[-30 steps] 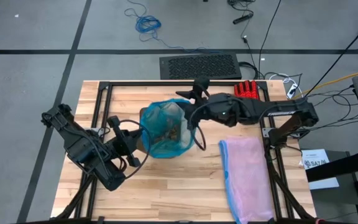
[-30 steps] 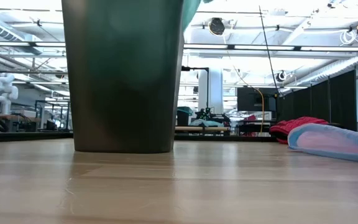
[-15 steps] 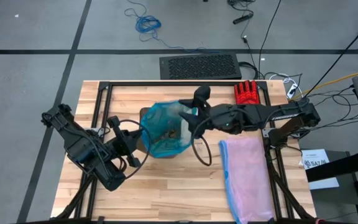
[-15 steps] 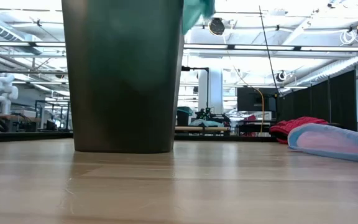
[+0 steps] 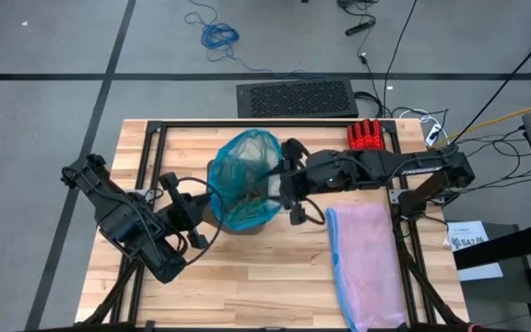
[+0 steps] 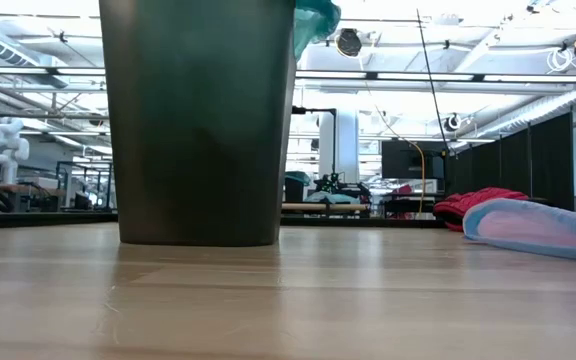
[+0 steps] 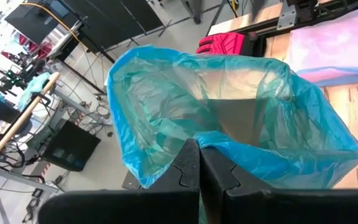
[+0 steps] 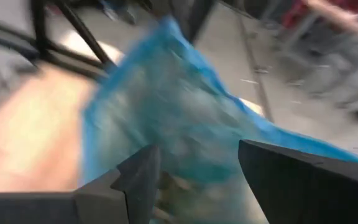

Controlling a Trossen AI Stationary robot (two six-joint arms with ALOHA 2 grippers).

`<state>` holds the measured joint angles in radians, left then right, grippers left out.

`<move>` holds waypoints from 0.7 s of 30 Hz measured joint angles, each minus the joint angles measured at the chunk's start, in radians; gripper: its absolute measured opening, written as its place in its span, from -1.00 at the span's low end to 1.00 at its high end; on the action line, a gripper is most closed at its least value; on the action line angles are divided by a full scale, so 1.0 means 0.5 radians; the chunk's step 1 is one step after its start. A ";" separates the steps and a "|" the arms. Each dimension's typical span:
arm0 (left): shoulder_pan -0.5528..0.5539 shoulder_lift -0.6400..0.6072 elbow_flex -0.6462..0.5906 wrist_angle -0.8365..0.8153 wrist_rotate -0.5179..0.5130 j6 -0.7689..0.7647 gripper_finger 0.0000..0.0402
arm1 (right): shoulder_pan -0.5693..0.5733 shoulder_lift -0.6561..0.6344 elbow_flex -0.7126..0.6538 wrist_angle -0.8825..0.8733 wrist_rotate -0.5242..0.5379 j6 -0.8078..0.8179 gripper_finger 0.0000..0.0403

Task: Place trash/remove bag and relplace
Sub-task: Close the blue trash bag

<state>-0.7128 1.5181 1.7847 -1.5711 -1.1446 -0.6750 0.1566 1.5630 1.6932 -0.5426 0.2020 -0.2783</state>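
Left gripper (image 7: 199, 163), jaws closed, pinches the near rim of the teal bag (image 5: 244, 180) lining the dark bin (image 6: 198, 120) at table centre. Right gripper (image 5: 286, 184), jaws parted and empty, reaches level to the bag's opposite rim.

Wooden table (image 5: 247, 277) with bin (image 6: 198, 120), pink bag (image 5: 365, 258), red glove (image 5: 366, 135)

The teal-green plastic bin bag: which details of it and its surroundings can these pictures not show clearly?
- Contents of the translucent teal-green plastic bin bag: high view shows only brownish shapes through the film; too small to count.
- Bag in the right wrist view: motion-blurred.
- Dark green bin: low view cuts off its top edge.
- Right pincer: whether it touches the bag is unclear from above.
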 joint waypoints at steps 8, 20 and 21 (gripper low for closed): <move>0.000 0.000 0.000 0.000 -0.001 0.001 -1.00 | 0.121 0.267 0.000 0.324 -0.036 0.080 0.04; 0.000 0.000 -0.001 0.000 -0.016 0.055 -1.00 | 0.175 0.683 0.000 1.048 0.173 0.279 0.05; 0.000 0.000 -0.001 0.000 -0.016 0.056 -1.00 | 0.176 0.703 -0.001 1.047 0.174 0.310 0.05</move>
<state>-0.7128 1.5181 1.7844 -1.5709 -1.1529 -0.6473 0.2443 1.9143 1.6929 -0.0191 0.2889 -0.1233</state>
